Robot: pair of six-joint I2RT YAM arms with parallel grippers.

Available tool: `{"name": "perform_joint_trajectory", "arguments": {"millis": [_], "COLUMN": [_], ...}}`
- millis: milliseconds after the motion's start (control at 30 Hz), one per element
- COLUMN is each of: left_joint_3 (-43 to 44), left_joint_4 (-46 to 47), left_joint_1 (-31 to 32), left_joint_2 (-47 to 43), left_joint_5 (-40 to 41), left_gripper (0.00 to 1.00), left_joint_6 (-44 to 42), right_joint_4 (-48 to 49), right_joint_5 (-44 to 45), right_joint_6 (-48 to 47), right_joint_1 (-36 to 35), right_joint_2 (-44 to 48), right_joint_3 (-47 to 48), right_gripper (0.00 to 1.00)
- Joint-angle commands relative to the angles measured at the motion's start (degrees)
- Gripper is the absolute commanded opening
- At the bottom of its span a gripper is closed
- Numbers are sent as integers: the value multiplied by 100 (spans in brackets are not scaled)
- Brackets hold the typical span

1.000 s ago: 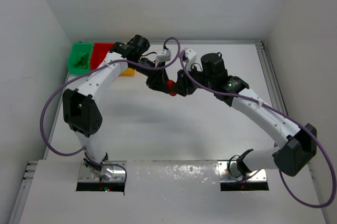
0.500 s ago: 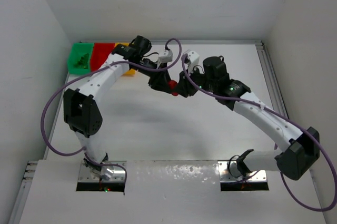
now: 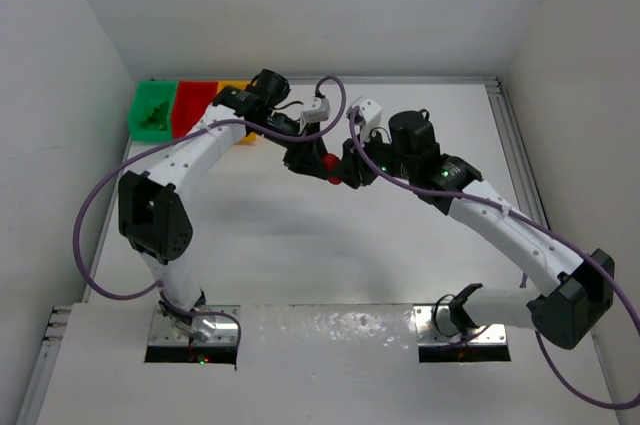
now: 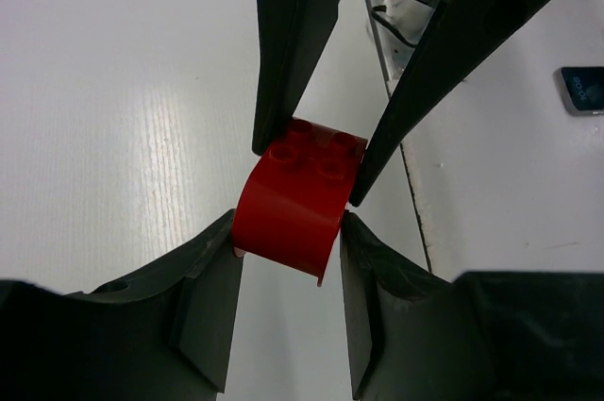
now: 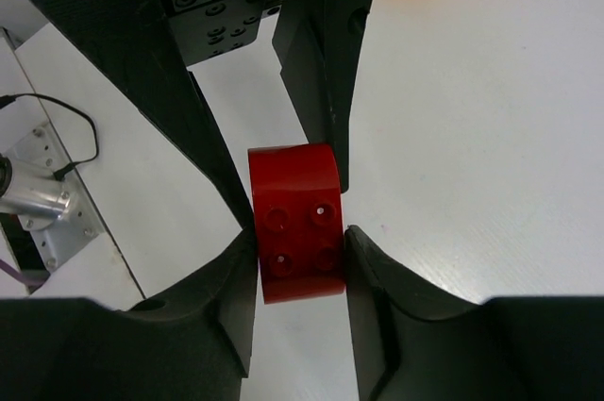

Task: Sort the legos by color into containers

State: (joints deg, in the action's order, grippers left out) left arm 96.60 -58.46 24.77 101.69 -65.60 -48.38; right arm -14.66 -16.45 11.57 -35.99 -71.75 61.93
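the red brick [image 4: 294, 201], a blocky piece with a rounded side and four studs on one face, sits in the upper middle of the overhead view, pinched between the two arms where they meet over the white table [image 3: 300, 255]. the left gripper [image 4: 288, 233] is clamped on it: in the left wrist view its two dark fingers rise from the bottom of the frame and press against the curved lower part of the brick on both sides. the right gripper [image 5: 300, 244] is clamped on the same brick from the opposite end: in the right wrist view its fingers come up from the bottom of the frame and squeeze the studded end, while the other arm's fingers reach down from the top of the frame and touch the far part. the brick does not touch the table. the three bins stand in a row at the upper left of the overhead view, well apart from the brick: the green bin [image 3: 150, 102] outermost with a few green bricks [image 3: 153, 119] inside, the red bin [image 3: 189, 105] next to it, and the yellow bin [image 3: 242, 136] mostly hidden behind the left arm. a small dark tag [image 4: 583, 90] with a bluish mark lies at the right edge of the left wrist view, too blurred to read. purple cables [image 3: 95, 235] loop from both arms.
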Motion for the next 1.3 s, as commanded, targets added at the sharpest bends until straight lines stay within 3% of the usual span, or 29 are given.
{"name": "perform_joint_trajectory", "arguments": {"millis": [0, 100, 200, 333, 433, 567, 633, 667, 733, 833, 967, 1100, 1267], "left_joint_3": [-80, -132, -220, -360, -457, -650, -782, -765, -599, -545, -537, 77, 1324], "left_joint_4": [159, 150, 185, 247, 815, 1984, 2776, 2952, 3191, 3577, 4017, 4000, 3490], "left_joint_1": [-60, -60, -60, -60, -69, -227, -481, -691, -990, -1946, -2713, -3013, -3128], "left_joint_2": [-228, -255, -272, -237, -246, -474, -667, -694, -694, -703, -502, 462, 1676], "left_joint_5": [364, 460, 645, 891, 1346, 2927, 4200, 5153, 5863, 6856, 7026, 7220, 6420], "left_gripper": [0, 0, 0, 0, 0, 0, 0, 0, 0, 0, 0, 0, 0], "left_joint_6": [-242, -295, -365, -348, 177, 1607, 2520, 2805, 3410, 4001, 3960, 3600, 3186], "right_joint_4": [24, -169, -362, -459, -547, -653, -600, -574, -503, -477, -424, -266, -423], "right_joint_5": [116, 168, 247, 265, 361, 651, 836, 906, 1064, 1231, 1390, 1521, 1557], "right_joint_6": [152, 73, -6, -41, -24, -6, 82, 99, 196, 319, 494, 609, 618], "right_joint_1": [22, 22, 22, 22, 22, 22, 22, 22, 22, 22, 22, 22, 22], "right_joint_2": [222, 222, 222, 214, 214, 389, 591, 670, 872, 1031, 1171, 1329, 1418], "right_joint_3": [64, 152, 222, 258, 284, 189, -13, -84, -259, -392, -489, -734, -788], "right_gripper": [39, 55, 65, 67, 68, 68, 67, 67, 67, 67, 66, 66, 66]}}
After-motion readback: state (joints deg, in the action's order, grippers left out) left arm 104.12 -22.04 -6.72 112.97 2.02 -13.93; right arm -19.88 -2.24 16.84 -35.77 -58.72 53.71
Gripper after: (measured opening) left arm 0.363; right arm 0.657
